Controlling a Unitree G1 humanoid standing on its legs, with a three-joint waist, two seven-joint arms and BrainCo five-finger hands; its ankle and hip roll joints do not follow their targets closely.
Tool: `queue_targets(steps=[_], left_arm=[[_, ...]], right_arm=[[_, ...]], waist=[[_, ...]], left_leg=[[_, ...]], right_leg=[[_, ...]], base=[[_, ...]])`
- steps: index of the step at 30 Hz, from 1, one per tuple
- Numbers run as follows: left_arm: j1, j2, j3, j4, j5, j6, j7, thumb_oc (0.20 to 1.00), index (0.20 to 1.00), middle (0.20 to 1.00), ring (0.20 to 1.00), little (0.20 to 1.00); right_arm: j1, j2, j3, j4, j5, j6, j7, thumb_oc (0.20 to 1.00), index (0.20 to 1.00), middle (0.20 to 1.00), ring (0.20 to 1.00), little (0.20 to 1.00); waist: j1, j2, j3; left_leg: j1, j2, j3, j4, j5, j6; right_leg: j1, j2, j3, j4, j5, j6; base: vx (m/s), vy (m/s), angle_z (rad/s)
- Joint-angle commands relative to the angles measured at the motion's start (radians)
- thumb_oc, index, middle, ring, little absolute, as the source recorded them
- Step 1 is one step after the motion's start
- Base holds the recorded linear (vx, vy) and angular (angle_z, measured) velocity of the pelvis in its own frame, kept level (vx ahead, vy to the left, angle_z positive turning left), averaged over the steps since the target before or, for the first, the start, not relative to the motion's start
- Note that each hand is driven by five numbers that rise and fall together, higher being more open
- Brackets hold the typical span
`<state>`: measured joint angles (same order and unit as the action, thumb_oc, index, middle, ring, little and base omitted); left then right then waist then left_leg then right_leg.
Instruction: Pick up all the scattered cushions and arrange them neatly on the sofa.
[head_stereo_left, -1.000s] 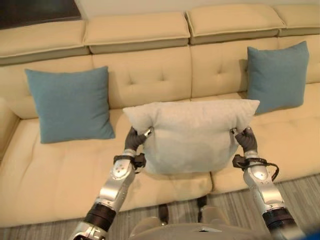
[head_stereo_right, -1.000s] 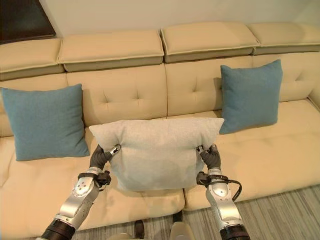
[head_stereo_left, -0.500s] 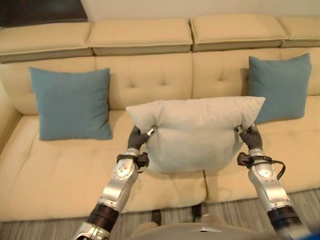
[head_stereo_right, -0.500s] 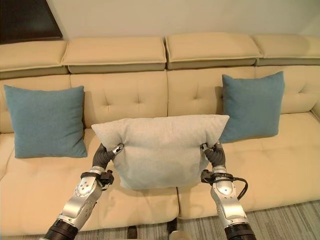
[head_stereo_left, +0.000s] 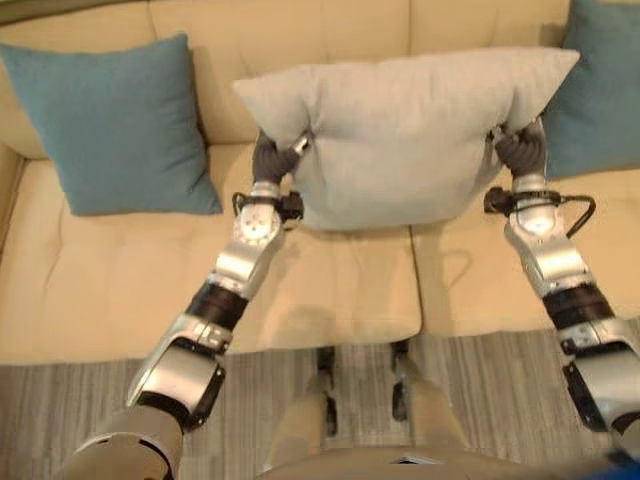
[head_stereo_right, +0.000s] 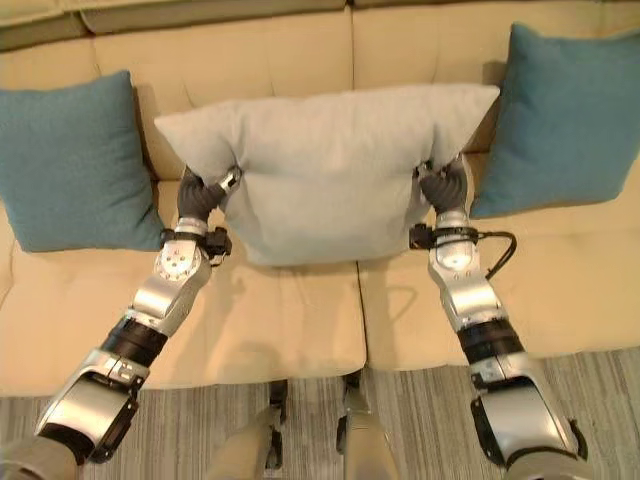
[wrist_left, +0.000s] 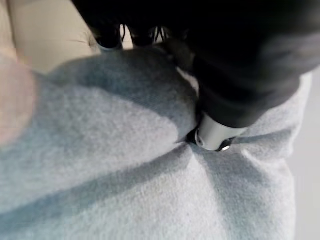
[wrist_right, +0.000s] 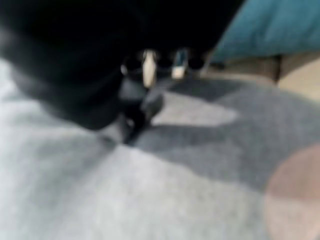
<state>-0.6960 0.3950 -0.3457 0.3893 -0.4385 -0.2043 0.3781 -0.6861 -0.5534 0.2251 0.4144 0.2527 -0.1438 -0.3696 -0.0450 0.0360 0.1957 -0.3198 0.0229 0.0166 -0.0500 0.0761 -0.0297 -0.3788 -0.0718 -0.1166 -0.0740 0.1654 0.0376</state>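
Grey cushion (head_stereo_left: 405, 135): now raised nearer the sofa (head_stereo_left: 330, 290) backrest, between two teal cushions (head_stereo_left: 115, 125).
Left hand (head_stereo_left: 272, 158), right hand (head_stereo_left: 520, 152): each pinching a cushion side.
Meaning: placement imminent.

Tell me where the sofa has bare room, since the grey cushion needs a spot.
The seat is bare below the grey cushion, and the backrest behind it, between the left teal cushion and the right teal cushion, is free too. Both ends are crowded by those teal cushions. The left hand and right hand grip the grey one's sides.
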Motion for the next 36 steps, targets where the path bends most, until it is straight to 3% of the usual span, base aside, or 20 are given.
queue_targets(steps=[1,10,19,24,25,26,27,28,33,35,36], left_arm=[[-0.245,0.032,-0.093,0.045,0.077,-0.121,0.013,0.200,0.200,0.200,0.200,0.200],[-0.538,0.100,-0.159,0.221,0.077,-0.126,0.056,0.200,0.200,0.200,0.200,0.200],[-0.551,0.073,-0.156,0.310,0.033,-0.113,0.047,0.200,0.200,0.200,0.200,0.200],[-0.562,0.090,-0.154,0.360,0.011,-0.108,0.039,0.200,0.200,0.200,0.200,0.200],[-0.569,0.094,-0.154,0.366,0.010,-0.107,0.041,0.213,0.213,0.213,0.213,0.213],[-0.575,0.095,-0.151,0.379,0.006,-0.107,0.045,0.388,0.388,0.388,0.388,0.388],[-0.578,0.095,-0.149,0.390,0.002,-0.106,0.047,0.724,0.724,0.724,0.724,0.724],[-0.591,0.097,-0.149,0.415,-0.007,-0.103,0.054,1.000,1.000,1.000,1.000,1.000],[-0.655,0.099,-0.164,0.509,-0.021,-0.086,0.064,1.000,1.000,1.000,1.000,1.000],[-0.689,0.106,-0.170,0.546,-0.029,-0.077,0.070,1.000,1.000,1.000,1.000,1.000],[-0.708,0.115,-0.173,0.571,-0.039,-0.068,0.072,1.000,1.000,1.000,1.000,1.000]], right_arm=[[-0.227,0.012,0.082,-0.008,0.022,-0.095,-0.017,0.200,0.200,0.200,0.200,0.200],[-0.485,-0.008,0.173,0.163,0.069,-0.112,-0.051,0.200,0.200,0.200,0.200,0.200],[-0.557,-0.010,0.238,0.270,0.083,-0.090,-0.039,0.200,0.200,0.200,0.200,0.200],[-0.640,-0.071,0.319,0.353,0.041,-0.061,-0.034,0.200,0.200,0.200,0.200,0.200],[-0.656,-0.082,0.332,0.369,0.030,-0.054,-0.037,0.200,0.200,0.200,0.200,0.200],[-0.675,-0.090,0.345,0.390,0.021,-0.048,-0.045,0.200,0.200,0.200,0.200,0.200],[-0.683,-0.093,0.353,0.408,0.013,-0.043,-0.049,0.567,0.567,0.567,0.567,0.567],[-0.716,-0.104,0.381,0.454,-0.017,-0.018,-0.060,1.000,1.000,1.000,1.000,1.000],[-0.795,-0.100,0.434,0.568,-0.033,0.025,-0.073,1.000,1.000,1.000,1.000,1.000],[-0.833,-0.094,0.449,0.611,-0.019,0.040,-0.076,1.000,1.000,1.000,1.000,1.000],[-0.847,-0.092,0.458,0.637,-0.012,0.053,-0.076,1.000,1.000,1.000,1.000,1.000]], waist=[[0.004,-0.052,-0.024],[-0.004,-0.044,0.021],[-0.005,-0.041,0.049],[0.000,-0.045,0.067],[0.002,-0.046,0.070],[0.005,-0.047,0.074],[0.006,-0.047,0.074],[0.010,-0.048,0.077],[0.018,-0.045,0.070],[0.018,-0.050,0.078],[0.024,-0.046,0.068]], left_leg=[[-0.068,-0.012,0.063,0.120,-0.099,-0.025],[-0.192,-0.013,0.060,0.158,-0.088,-0.030],[-0.278,-0.018,0.058,0.173,-0.076,-0.037],[-0.340,-0.022,0.051,0.196,-0.069,-0.037],[-0.345,-0.023,0.051,0.198,-0.069,-0.037],[-0.352,-0.023,0.051,0.199,-0.067,-0.038],[-0.355,-0.023,0.049,0.198,-0.066,-0.039],[-0.363,-0.025,0.047,0.199,-0.064,-0.039],[-0.352,-0.022,0.036,0.187,-0.088,-0.045],[-0.369,-0.028,0.043,0.189,-0.057,-0.041],[-0.357,-0.026,0.032,0.183,-0.083,-0.044]], right_leg=[[-0.049,-0.060,0.023,0.169,-0.145,0.089],[-0.176,-0.061,0.035,0.196,-0.126,0.098],[-0.261,-0.065,0.039,0.203,-0.114,0.098],[-0.318,-0.067,0.034,0.218,-0.107,0.101],[-0.322,-0.067,0.034,0.219,-0.106,0.101],[-0.329,-0.068,0.031,0.219,-0.104,0.103],[-0.330,-0.069,0.032,0.218,-0.102,0.103],[-0.336,-0.069,0.029,0.216,-0.098,0.104],[-0.325,-0.064,0.030,0.206,-0.116,0.112],[-0.339,-0.072,0.024,0.201,-0.085,0.106],[-0.327,-0.065,0.030,0.198,-0.108,0.112]], base=[[-0.07,0.004,0.02],[-0.02,0.005,0.00],[-0.01,-0.004,-0.04],[-0.03,-0.015,0.03],[-0.02,-0.018,0.03],[-0.02,-0.018,0.05],[-0.02,-0.023,0.08],[-0.01,-0.014,0.07],[0.05,-0.012,0.07],[-0.05,0.000,0.05],[-0.09,0.000,0.01]])
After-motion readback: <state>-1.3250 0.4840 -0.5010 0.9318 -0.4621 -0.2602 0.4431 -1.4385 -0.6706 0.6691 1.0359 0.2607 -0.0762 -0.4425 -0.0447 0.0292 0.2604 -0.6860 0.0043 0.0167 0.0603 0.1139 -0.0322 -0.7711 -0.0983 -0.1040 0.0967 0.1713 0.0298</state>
